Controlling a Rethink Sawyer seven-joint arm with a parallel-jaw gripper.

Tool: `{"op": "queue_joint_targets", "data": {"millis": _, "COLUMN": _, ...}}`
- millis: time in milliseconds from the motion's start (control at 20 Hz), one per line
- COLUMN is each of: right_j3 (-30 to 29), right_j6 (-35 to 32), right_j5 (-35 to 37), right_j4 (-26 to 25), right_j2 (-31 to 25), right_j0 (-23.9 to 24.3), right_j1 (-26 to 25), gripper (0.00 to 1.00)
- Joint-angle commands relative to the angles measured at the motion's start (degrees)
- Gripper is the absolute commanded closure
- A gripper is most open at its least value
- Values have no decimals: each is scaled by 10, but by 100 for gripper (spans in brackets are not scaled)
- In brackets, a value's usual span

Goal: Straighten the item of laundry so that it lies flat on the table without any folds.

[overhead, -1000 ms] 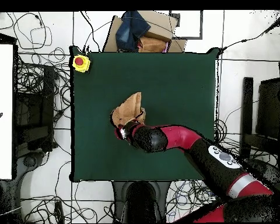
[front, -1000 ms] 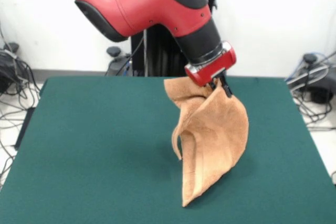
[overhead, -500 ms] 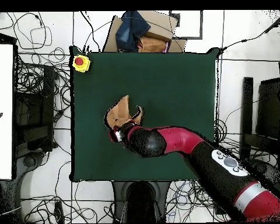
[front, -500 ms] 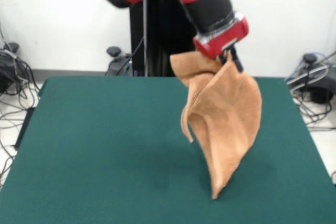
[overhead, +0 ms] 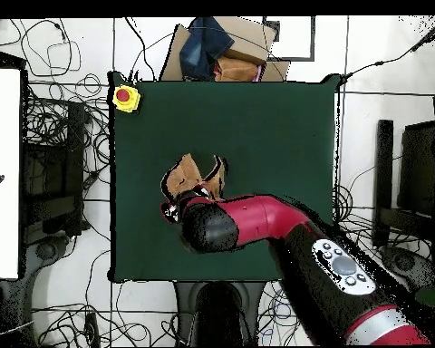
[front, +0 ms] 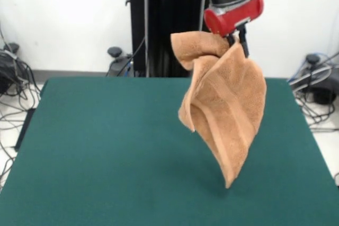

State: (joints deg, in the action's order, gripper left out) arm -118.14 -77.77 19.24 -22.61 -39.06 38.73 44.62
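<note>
The tan-orange towel (front: 225,104) hangs crumpled and folded from my gripper (front: 237,39), clear of the dark green table (front: 106,146), its lowest corner a little above the felt. The gripper is shut on the towel's upper part, high above the table's far right area. In the overhead view the towel (overhead: 187,175) shows as bunched cloth just beyond the arm's wrist, over the table (overhead: 266,127) left of its middle; the gripper itself is hidden under the wrist there.
A yellow box with a red button (overhead: 125,98) sits at the table's corner. A cardboard box with dark cloth (overhead: 217,50) stands past the table's top edge. Cables lie on the floor around the table.
My gripper has risen and shifted right in the front view, lifting the towel; its lowest corner has come off the table and now hangs free.
</note>
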Motion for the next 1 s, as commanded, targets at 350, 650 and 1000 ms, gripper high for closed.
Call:
{"op": "queue_joint_targets", "data": {"millis": 350, "right_j3": 103, "right_j6": -31, "right_j5": -16, "right_j4": -182, "right_j2": 127, "right_j0": -92, "right_j1": 54, "gripper": 100}}
{"op": "queue_joint_targets", "data": {"millis": 650, "right_j3": 99, "right_j6": -18, "right_j5": 15, "right_j4": -159, "right_j2": 83, "right_j0": -68, "right_j1": 36, "gripper": 100}}
{"op": "queue_joint_targets", "data": {"millis": 1000, "right_j3": 120, "right_j6": 104, "right_j5": 213, "right_j4": -125, "right_j2": 52, "right_j0": -49, "right_j1": 50, "gripper": 100}}
